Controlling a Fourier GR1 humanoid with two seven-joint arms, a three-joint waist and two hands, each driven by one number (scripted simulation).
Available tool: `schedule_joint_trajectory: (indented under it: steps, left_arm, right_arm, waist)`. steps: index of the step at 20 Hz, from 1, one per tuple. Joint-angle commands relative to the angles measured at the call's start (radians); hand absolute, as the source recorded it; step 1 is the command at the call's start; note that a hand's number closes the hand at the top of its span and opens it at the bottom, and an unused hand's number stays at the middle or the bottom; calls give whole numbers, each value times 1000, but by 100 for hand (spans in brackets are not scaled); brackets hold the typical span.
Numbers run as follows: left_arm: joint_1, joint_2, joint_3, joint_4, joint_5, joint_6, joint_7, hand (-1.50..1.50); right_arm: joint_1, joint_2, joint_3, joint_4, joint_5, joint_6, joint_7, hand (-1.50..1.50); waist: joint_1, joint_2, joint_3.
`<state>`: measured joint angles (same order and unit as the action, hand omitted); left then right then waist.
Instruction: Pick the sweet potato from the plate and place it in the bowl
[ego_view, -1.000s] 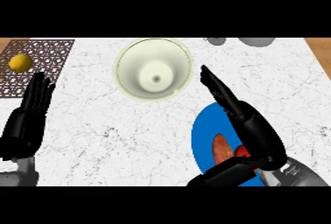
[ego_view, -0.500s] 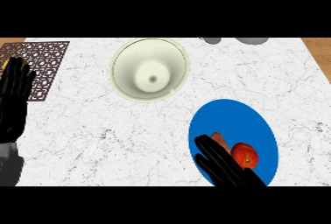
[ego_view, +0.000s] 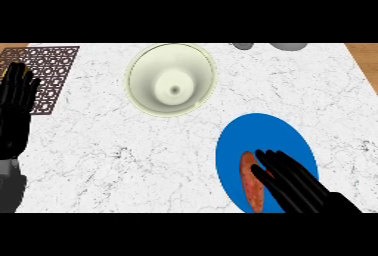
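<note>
A reddish-brown sweet potato lies on the blue plate at the lower right of the head view. My right hand rests over the plate with straight fingers, lying along the sweet potato's right side and hiding part of it. The pale cream bowl stands empty at the upper middle of the white marble counter. At the left edge my left hand is open and resting, fingers pointing up.
A brown lattice trivet lies at the upper left, partly behind my left hand. Two grey objects peek in at the top edge. Bare wood shows at the top right corner.
My right hand has slid to the right over the plate and now covers the sweet potato's right side. The view has hardly shifted, so the bowl and plate sit about where they were.
</note>
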<state>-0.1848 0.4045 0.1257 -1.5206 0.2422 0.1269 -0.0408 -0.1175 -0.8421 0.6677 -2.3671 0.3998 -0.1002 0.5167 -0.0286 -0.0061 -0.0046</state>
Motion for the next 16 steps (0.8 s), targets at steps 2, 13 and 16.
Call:
schedule_joint_trajectory:
  steps: [2,13,16]
  left_arm:
    - [5,27,23,-39,27,-22,38,0]
    - [-89,33,51,32,21,-50,59,0]
    - [-87,11,34,36,-14,-39,68,0]
  right_arm:
    - [-19,-150,-60,-168,-162,231,202,-150]
    - [-104,-141,-189,-184,-393,493,386,-150]
    - [-140,-23,-129,-116,-348,536,433,-150]
  waist:
    - [26,0,1]
    - [24,5,4]
    - [30,6,4]
